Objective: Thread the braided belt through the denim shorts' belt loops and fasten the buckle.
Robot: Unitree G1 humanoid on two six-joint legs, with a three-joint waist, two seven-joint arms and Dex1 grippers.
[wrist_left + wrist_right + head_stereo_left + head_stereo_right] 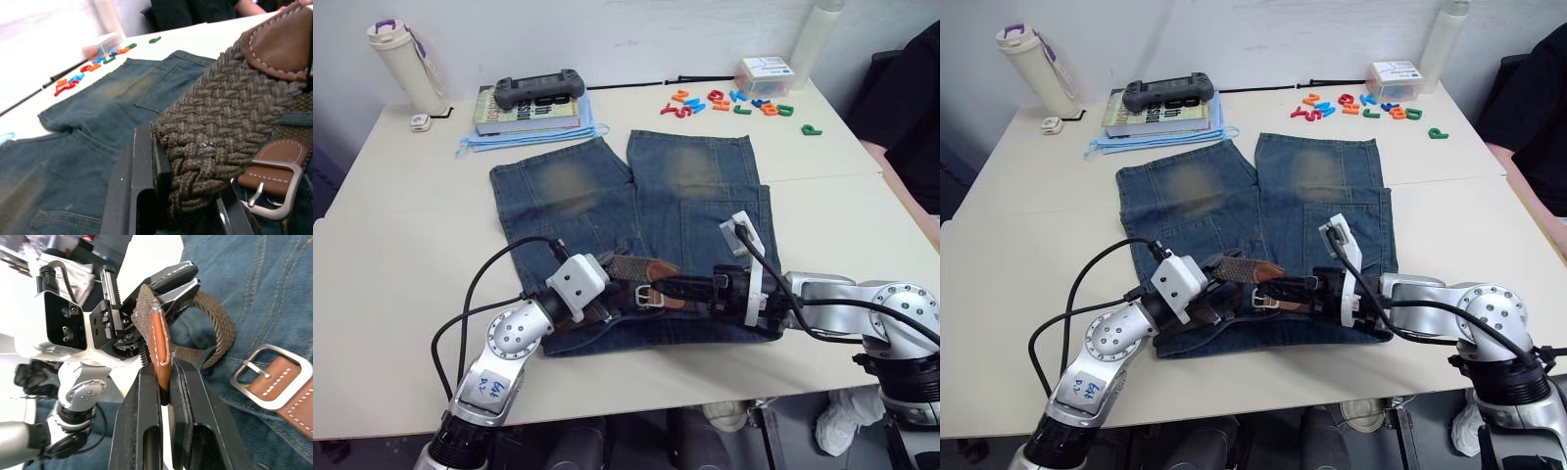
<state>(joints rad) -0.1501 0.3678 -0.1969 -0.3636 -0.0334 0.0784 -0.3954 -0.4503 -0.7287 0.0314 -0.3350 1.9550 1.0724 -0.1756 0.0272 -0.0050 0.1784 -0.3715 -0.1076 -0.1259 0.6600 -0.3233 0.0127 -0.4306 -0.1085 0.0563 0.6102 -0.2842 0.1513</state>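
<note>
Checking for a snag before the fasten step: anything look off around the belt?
The braided belt's end is raised in a short single stretch between the left gripper and right gripper, both clamped on it. Its tan tip has not entered the buckle, which lies open on the denim shorts.

Game controller (536, 89) atop book (524, 113); bottle (404, 64) far-left; magnet letters (729, 102) far-right.

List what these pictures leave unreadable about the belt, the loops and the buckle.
- Belt loops: in the eye views both arms cover the waistband of the denim shorts, so how many loops the braided belt passes cannot be counted.
- Buckle: its prong tip is too small in the eye views.
- Belt's tan tip: its lower end is hidden between the right gripper fingers.
- Left gripper: the belt covers one finger in the left wrist view.
</note>
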